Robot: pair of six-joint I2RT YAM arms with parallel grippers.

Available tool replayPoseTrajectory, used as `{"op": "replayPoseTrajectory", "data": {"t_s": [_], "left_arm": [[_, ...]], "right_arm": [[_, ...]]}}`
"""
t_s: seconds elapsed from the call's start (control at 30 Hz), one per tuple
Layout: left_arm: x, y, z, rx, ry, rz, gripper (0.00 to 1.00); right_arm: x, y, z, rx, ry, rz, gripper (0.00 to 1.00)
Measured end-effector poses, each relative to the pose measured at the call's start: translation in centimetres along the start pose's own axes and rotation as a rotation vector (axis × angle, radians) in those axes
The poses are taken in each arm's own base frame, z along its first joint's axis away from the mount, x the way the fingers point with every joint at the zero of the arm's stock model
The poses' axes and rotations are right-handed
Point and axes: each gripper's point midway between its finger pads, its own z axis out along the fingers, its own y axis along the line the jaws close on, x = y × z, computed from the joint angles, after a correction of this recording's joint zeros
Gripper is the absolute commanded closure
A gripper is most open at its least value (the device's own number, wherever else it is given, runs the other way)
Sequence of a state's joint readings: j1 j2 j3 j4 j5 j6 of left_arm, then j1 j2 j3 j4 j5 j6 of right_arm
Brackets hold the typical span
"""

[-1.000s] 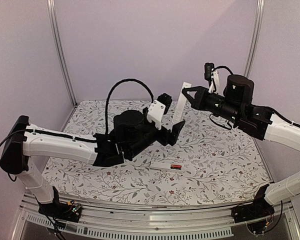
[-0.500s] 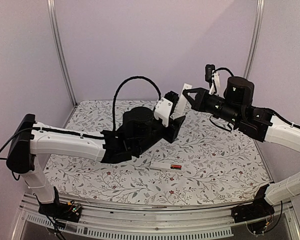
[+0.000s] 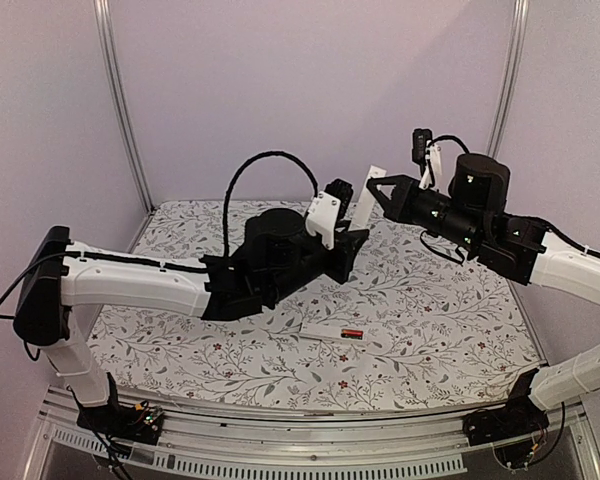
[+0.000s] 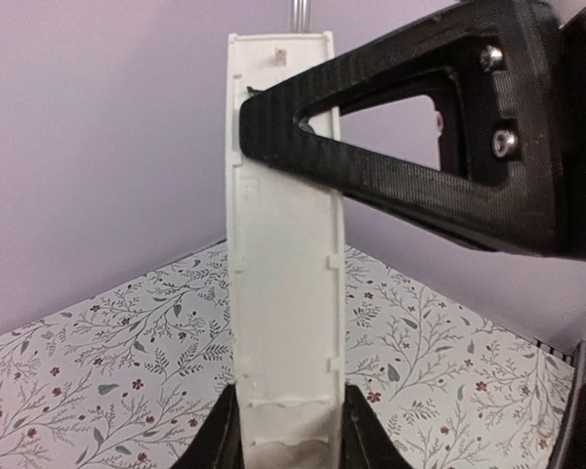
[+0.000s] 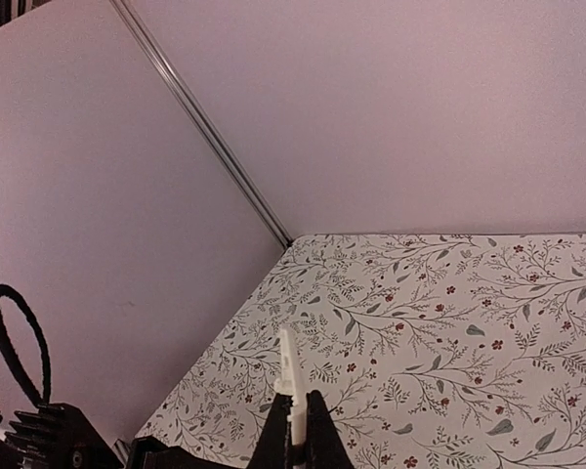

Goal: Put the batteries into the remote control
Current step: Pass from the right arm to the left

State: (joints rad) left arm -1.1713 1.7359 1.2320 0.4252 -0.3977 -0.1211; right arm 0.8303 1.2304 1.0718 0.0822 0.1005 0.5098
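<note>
The remote control (image 3: 325, 331) lay flat on the table (image 3: 450, 330) in the top view, with a red battery (image 3: 352, 333) showing at its right end, well apart from both grippers. In the air, my right gripper (image 3: 370, 190) pinched the cover strip (image 3: 361, 212) high up and my left gripper (image 3: 351, 240) clamped its lower end. The left wrist view showed the strip upright, with its clipped inner face towards the camera. The right wrist view showed it edge-on between closed fingers. I judged that one hand should release only once the other gripped firmly.

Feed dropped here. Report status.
Left gripper and right gripper both shut on cover strip, held near upright in the air. Remote control flat on table, red battery at one end. No obstruction seen.
</note>
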Motion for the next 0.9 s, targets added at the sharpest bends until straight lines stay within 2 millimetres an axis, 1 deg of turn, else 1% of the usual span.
{"op": "replayPoseTrajectory", "data": {"t_s": [0.17, 0.2, 0.23, 0.3, 0.33, 0.37, 0.4, 0.47, 0.53, 0.6, 0.7, 0.77, 0.83, 0.9], "left_arm": [[-0.3, -0.1, -0.1, 0.017, -0.012, -0.012, 0.87], [-0.3, 0.0, -0.2, 0.022, -0.017, -0.014, 0.88], [-0.4, -0.1, -0.3, 0.028, -0.02, -0.016, 0.89], [-0.4, -0.1, -0.6, 0.04, -0.025, -0.017, 0.9], [-0.3, -0.1, -0.8, 0.046, -0.027, -0.013, 0.9], [-0.3, -0.1, -1.0, 0.051, -0.028, -0.01, 0.9], [-0.3, -0.2, -1.2, 0.062, -0.031, -0.008, 0.9], [-0.4, -0.4, -2.1, 0.092, -0.044, 0.002, 0.91], [-0.8, -0.8, -3.3, 0.144, -0.068, 0.012, 0.91], [-1.5, -1.7, -4.8, 0.227, -0.101, 0.027, 0.91], [-3.3, -3.8, -7.3, 0.375, -0.171, 0.059, 0.91], [-4.7, -5.2, -8.8, 0.466, -0.224, 0.077, 0.92], [-5.7, -6.3, -9.8, 0.535, -0.266, 0.089, 0.92], [-6.3, -7.2, -10.7, 0.595, -0.292, 0.1, 0.92]], "right_arm": [[-0.2, 0.2, 0.0, -0.007, -0.008, 0.001, 1.0], [-0.2, 0.2, -0.1, -0.012, -0.01, 0.001, 0.98], [-0.2, 0.3, -0.1, -0.015, -0.012, 0.001, 0.89], [-0.1, 0.5, -0.2, -0.032, -0.014, 0.0, 0.54], [-0.1, 0.7, -0.3, -0.045, -0.011, -0.008, 0.38], [0.0, 1.0, -0.3, -0.064, -0.009, -0.018, 0.26], [0.0, 1.4, -0.4, -0.089, -0.005, -0.034, 0.17], [0.2, 2.7, -1.0, -0.162, 0.004, -0.091, 0.02], [0.5, 4.1, -2.3, -0.254, 0.012, -0.17, 0.01], [0.7, 6.3, -4.8, -0.392, 0.006, -0.281, 0.01], [0.3, 9.9, -9.6, -0.62, -0.042, -0.461, 0.01], [-0.1, 11.5, -11.9, -0.725, -0.08, -0.548, 0.01], [0.0, 12.7, -13.4, -0.81, -0.093, -0.615, 0.01], [0.3, 13.4, -14.0, -0.87, -0.091, -0.66, 0.01]]}}
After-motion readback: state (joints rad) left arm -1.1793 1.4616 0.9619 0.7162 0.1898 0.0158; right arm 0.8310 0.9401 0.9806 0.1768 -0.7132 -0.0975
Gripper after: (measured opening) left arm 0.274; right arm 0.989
